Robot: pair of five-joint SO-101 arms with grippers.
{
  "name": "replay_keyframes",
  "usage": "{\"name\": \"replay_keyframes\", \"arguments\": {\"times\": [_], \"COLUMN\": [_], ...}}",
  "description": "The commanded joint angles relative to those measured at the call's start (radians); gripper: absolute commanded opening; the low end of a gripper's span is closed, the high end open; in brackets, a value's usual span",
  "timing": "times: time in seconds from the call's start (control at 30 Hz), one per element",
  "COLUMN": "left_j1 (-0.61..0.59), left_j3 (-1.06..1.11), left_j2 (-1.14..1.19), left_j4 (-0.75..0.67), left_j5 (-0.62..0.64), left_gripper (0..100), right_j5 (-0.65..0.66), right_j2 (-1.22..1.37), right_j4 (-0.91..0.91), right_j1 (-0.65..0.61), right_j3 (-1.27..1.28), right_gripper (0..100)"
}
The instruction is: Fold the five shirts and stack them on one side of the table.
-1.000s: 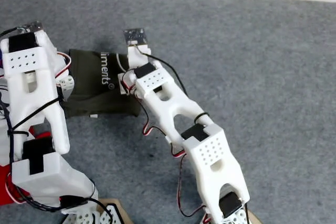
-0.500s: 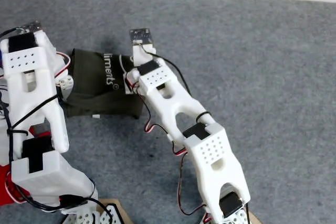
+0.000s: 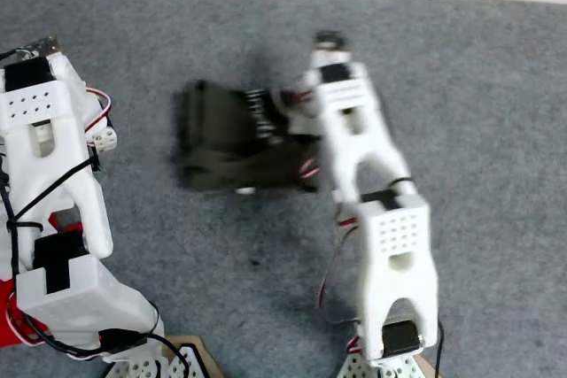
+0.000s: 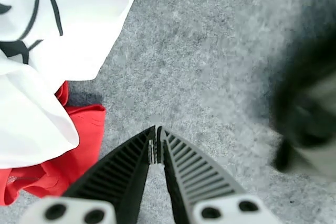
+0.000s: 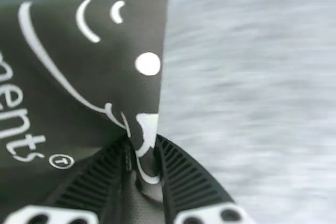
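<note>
A dark olive folded shirt with white print lies left of the table's middle. My right gripper is shut on the edge of this shirt, pinching a fold of cloth between its fingers; in the high view it sits at the shirt's right side. My left gripper is shut with nothing in it, over bare grey table at the left. Beside it lie a white shirt and a red shirt. The dark shirt shows blurred off to the side.
The grey table surface stretches open to the right and far side. The left arm stands along the left edge, with red cloth under its base. Wooden mounts sit at the near edge.
My right gripper has swung to the right, dragging the dark shirt with it away from the left arm. The left arm has stayed in place.
</note>
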Motion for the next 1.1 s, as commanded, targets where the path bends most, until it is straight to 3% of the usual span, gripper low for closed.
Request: {"name": "replay_keyframes", "arguments": {"times": [0.0,0.6,1.07], "left_j1": [-0.013,0.137,0.303], "left_j3": [-0.001,0.001,0.001], "left_j2": [-0.004,-0.004,-0.004], "left_j4": [-0.028,-0.058,-0.052], "left_j5": [0.012,0.034,0.118], "left_gripper": [4,4,3], "right_j5": [0.071,0.308,0.476], "right_j2": [-0.012,-0.005,-0.002], "right_j4": [0.019,0.140,0.140], "right_j1": [0.200,0.980,1.369], "right_j3": [-0.076,-0.334,-0.332], "right_gripper": [0.7,0.7,0.7]}}
